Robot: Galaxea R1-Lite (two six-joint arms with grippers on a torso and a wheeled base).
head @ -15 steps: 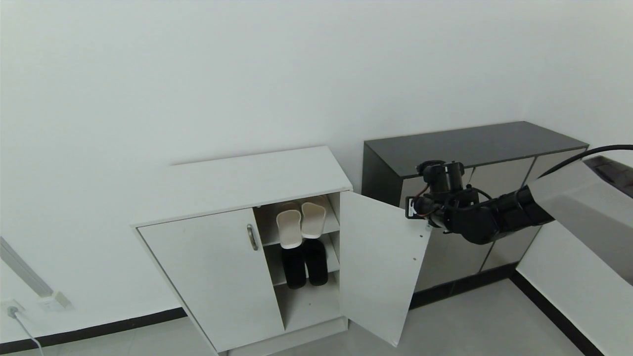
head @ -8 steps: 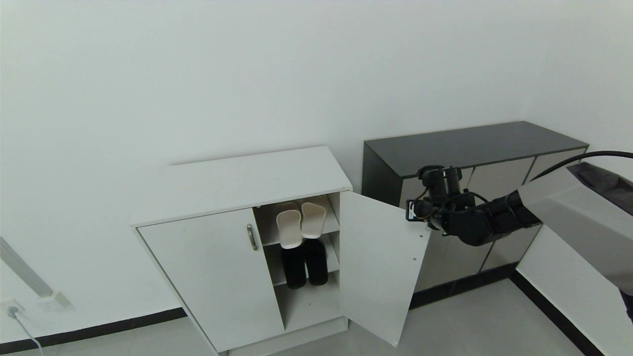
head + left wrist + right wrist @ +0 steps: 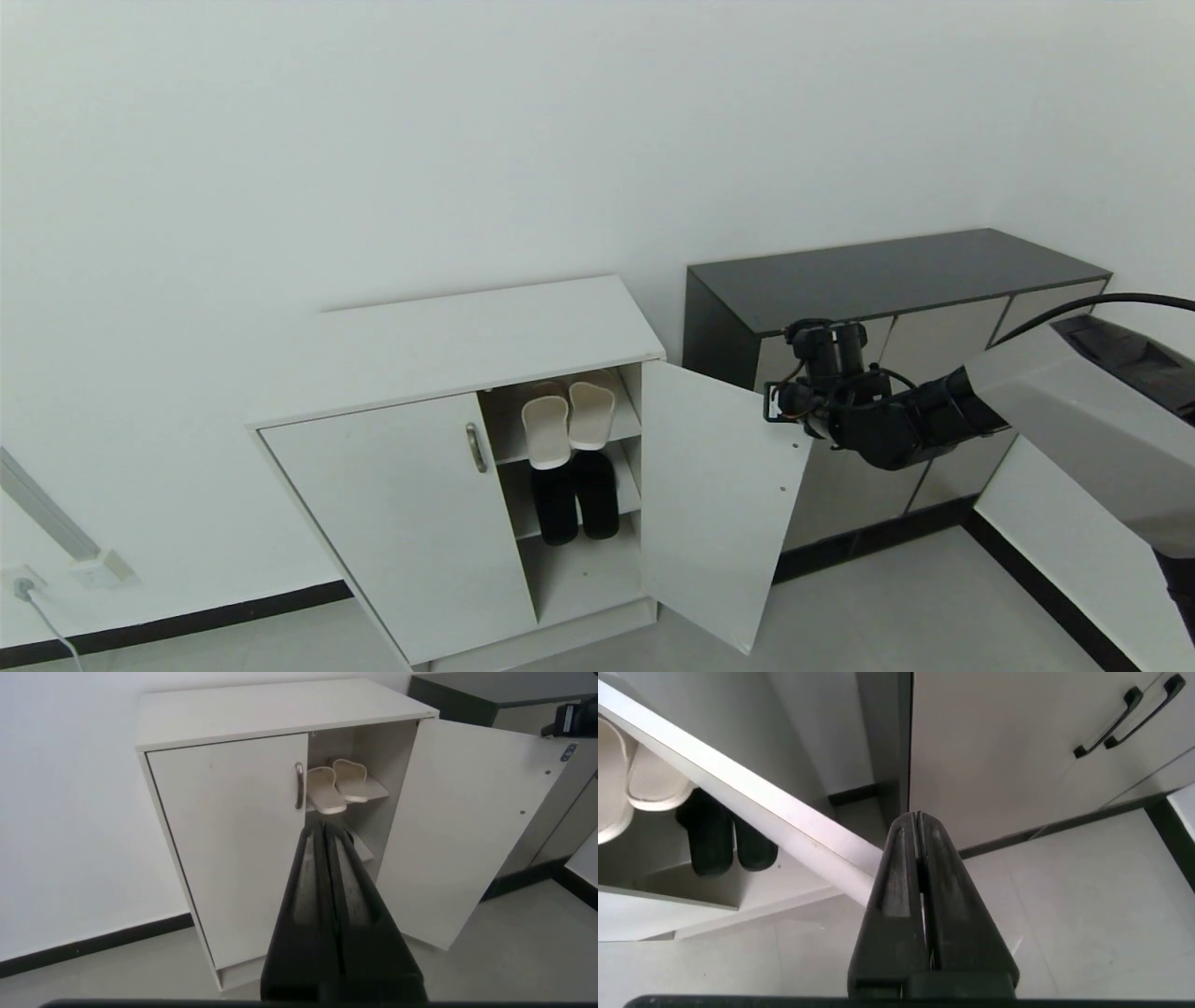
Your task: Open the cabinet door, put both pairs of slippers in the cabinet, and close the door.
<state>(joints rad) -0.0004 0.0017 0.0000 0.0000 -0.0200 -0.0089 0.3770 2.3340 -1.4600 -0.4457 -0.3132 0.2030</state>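
Head view: taken from high, angled forward and down, whole cabinet [image 3: 467,345] framed at mid range. Left wrist view: aimed along left claw [image 3: 324,831] at the cabinet front. Right wrist view: held close at the open door [image 3: 738,789] edge, angled down. Door and beige slippers [image 3: 546,431] are shared by all three.

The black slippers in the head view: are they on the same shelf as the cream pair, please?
No, the black slippers sit on the shelf below the one holding the cream slippers.
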